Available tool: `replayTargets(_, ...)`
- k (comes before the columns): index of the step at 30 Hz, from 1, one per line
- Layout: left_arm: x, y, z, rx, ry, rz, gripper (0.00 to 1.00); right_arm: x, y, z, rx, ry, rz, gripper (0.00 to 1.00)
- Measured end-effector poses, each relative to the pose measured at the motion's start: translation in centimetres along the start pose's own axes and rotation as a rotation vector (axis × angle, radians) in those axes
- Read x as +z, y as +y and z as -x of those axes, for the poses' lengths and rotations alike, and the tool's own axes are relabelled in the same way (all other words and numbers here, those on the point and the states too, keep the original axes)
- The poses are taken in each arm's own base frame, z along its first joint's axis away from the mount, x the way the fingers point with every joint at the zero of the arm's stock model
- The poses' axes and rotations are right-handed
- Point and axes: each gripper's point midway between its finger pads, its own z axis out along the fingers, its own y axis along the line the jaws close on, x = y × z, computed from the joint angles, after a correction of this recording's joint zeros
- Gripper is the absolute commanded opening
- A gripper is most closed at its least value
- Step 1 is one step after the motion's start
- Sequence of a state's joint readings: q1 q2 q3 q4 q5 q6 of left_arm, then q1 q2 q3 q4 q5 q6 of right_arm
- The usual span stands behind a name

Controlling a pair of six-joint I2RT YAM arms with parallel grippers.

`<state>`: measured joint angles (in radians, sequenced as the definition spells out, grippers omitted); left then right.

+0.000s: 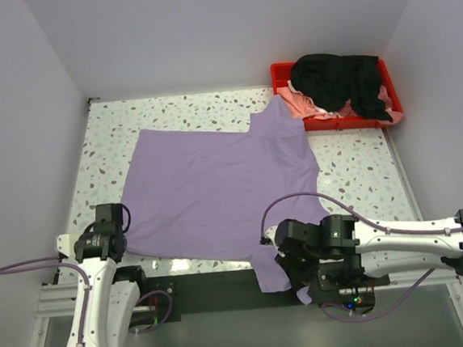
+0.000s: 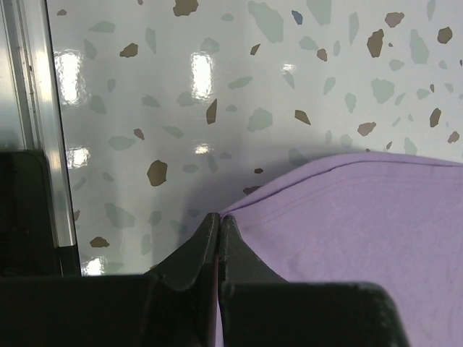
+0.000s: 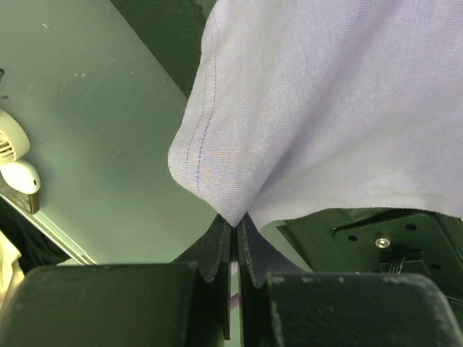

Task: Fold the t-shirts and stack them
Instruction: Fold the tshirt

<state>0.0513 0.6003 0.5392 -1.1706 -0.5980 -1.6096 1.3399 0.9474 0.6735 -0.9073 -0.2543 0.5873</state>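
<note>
The lavender t-shirt (image 1: 216,183) lies spread flat on the speckled table, with one sleeve hanging over the near edge. My left gripper (image 1: 121,232) is at its near left corner, and in the left wrist view its jaws (image 2: 218,217) are shut on the shirt's hem (image 2: 347,231). My right gripper (image 1: 298,288) is just past the near edge. Its jaws (image 3: 235,223) are shut on a pinched fold of the hanging lavender cloth (image 3: 325,108). The black t-shirt (image 1: 341,79) and the pale pink t-shirt (image 1: 298,101) lie bunched in the red tray.
The red tray (image 1: 337,123) stands at the back right corner of the table (image 1: 361,170). White walls close in the back and both sides. A black metal frame (image 1: 217,288) runs along the near edge between the arm bases.
</note>
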Motion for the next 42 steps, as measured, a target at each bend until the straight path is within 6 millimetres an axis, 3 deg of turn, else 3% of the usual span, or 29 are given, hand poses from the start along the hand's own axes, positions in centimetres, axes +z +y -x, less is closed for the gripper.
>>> replayTargets(5, -0.2, -0.4, 0.2, 0.007, -0.003, -0.011, 0.0, -0.4, -1.1, 0.2, 0.009, -0.001, -0.078, 0.0)
replayTargets(14, 0.3, -2.5, -0.3, 0.088, 0.007, -0.016, 0.0, -3.3, -3.2, 5.3, 0.034, -0.126, -0.309, 0.0)
replayTargets(22, 0.2, -5.8, -0.6, 0.112, 0.023, -0.069, 0.0, -7.5, -8.5, 10.1, 0.185, -0.26, -0.433, 0.0)
replayTargets(31, 0.5, -10.0, -1.5, 0.133, 0.05, -0.113, 0.0, -10.5, -11.5, 13.3, 0.207, -0.309, -0.513, 0.0)
replayTargets(36, 1.1, -11.6, -1.9, 0.157, 0.052, -0.104, 0.0, -11.7, -13.0, 14.9, 0.226, -0.321, -0.562, 0.0)
replayTargets(42, 2.0, -12.8, -2.5, 0.167, 0.052, -0.1, 0.0, -11.6, -15.5, 15.9, 0.277, -0.302, -0.613, 0.0)
